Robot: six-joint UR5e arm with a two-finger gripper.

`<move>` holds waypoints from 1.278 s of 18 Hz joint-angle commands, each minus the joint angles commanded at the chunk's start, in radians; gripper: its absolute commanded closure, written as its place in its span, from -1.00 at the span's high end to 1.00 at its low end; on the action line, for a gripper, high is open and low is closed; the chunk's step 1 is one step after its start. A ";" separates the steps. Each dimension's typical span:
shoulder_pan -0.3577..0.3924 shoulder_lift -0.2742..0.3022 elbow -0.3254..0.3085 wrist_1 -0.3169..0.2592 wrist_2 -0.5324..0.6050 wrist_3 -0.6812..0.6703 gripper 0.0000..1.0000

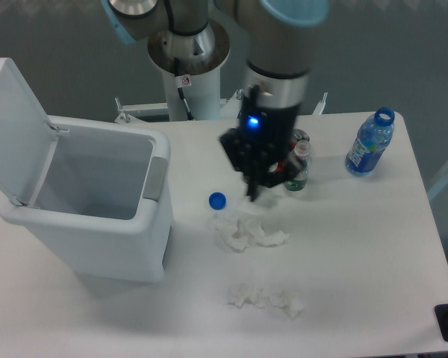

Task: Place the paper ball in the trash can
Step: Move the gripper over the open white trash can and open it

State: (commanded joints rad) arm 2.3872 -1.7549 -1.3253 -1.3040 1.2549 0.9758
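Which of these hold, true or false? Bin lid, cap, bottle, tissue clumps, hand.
1. The bin has its lid open. True.
2. The blue cap lies inside the bin. False: it lies on the table, right of the bin.
3. The blue bottle is capless. True.
4. Both tissue clumps are in the bin. False: one lies below the hand, the other nearer the front edge.
5. The hand hangs over the bin. False: it is right of the cap, over the table.

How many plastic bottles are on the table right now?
2. One blue-labelled bottle stands uncapped near the far right edge; a second bottle stands just right of the tool, partly hidden by it. More may be hidden.
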 joint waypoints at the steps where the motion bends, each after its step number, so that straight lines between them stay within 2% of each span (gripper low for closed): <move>1: -0.029 0.008 -0.002 0.002 -0.003 -0.021 -1.00; 6: -0.123 0.055 -0.041 0.002 -0.003 -0.060 -1.00; 7: -0.132 0.067 -0.052 0.002 -0.003 -0.059 -0.95; 9: -0.154 0.074 -0.086 0.003 -0.003 -0.051 -0.56; 11: -0.163 0.078 -0.104 0.003 0.003 -0.049 0.00; 12: -0.164 0.084 -0.115 0.000 0.003 -0.049 0.66; 13: -0.169 0.089 -0.127 -0.003 0.003 -0.049 1.00; 17: -0.174 0.138 -0.169 -0.005 0.004 -0.054 1.00; 20: -0.163 0.143 -0.169 -0.006 0.009 -0.080 1.00; 23: -0.079 0.144 -0.161 0.002 0.061 -0.118 1.00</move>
State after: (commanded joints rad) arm 2.3083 -1.6107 -1.4864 -1.3024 1.3159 0.8574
